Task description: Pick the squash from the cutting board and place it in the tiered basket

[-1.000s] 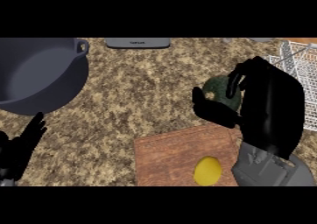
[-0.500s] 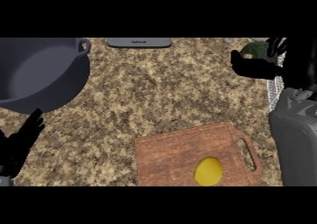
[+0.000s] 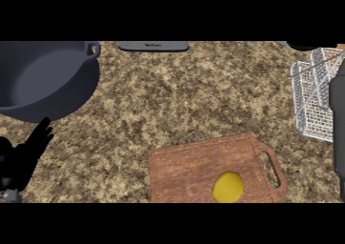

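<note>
place: kitchen | we see a speckled stone counter (image 3: 189, 95) | a big dark pot (image 3: 35, 76) at upper left | a wooden cutting board (image 3: 196, 167) | a white wire basket (image 3: 312, 100) at right

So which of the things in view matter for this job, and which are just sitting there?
For the job:
- cutting board
- wire basket
- right forearm; squash not visible

Just lying about:
- yellow fruit
- dark pot
- grey device
- left robot hand, resting open
</note>
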`<act>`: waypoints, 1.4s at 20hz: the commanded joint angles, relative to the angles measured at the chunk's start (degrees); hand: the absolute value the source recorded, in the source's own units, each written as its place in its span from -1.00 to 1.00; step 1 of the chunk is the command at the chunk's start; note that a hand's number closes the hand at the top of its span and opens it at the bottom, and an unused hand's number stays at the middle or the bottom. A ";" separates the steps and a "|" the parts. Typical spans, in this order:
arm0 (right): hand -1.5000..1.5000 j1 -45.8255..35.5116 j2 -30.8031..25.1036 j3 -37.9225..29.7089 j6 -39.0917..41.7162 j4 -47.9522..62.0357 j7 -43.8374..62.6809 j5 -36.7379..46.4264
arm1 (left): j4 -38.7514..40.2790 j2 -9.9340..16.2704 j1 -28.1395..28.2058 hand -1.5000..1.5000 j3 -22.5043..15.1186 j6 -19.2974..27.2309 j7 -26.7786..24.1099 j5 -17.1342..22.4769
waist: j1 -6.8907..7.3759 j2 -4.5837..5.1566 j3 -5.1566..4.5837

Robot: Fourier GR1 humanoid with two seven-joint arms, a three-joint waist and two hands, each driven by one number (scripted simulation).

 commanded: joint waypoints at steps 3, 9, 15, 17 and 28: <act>1.00 -8.89 -4.97 -3.90 -4.30 18.47 -8.90 -3.83 | -0.89 0.39 1.63 0.00 0.74 -1.66 0.36 0.86 | 0.23 -0.05 -0.03; 1.00 -3.97 -18.05 6.28 -0.55 21.64 -12.98 13.09 | -0.63 -0.83 0.92 0.00 -0.60 -0.60 -0.56 -0.54 | 0.37 0.33 -0.19; 1.00 -10.86 -24.89 8.61 1.38 33.30 -21.16 16.95 | -0.39 -2.94 -0.65 0.00 -1.92 1.51 -0.04 -1.98 | 0.83 0.45 -0.05; 1.00 -13.21 -24.18 8.63 -1.46 37.62 -22.11 18.25 | -0.49 -2.03 0.85 0.00 -1.02 0.69 -0.14 -1.57 | 0.75 0.21 -0.03; 1.00 -20.74 -25.15 10.10 -1.84 52.62 -28.04 23.00 | -0.01 0.20 -0.62 0.00 1.72 -2.57 0.19 1.38 | 0.91 0.22 -0.02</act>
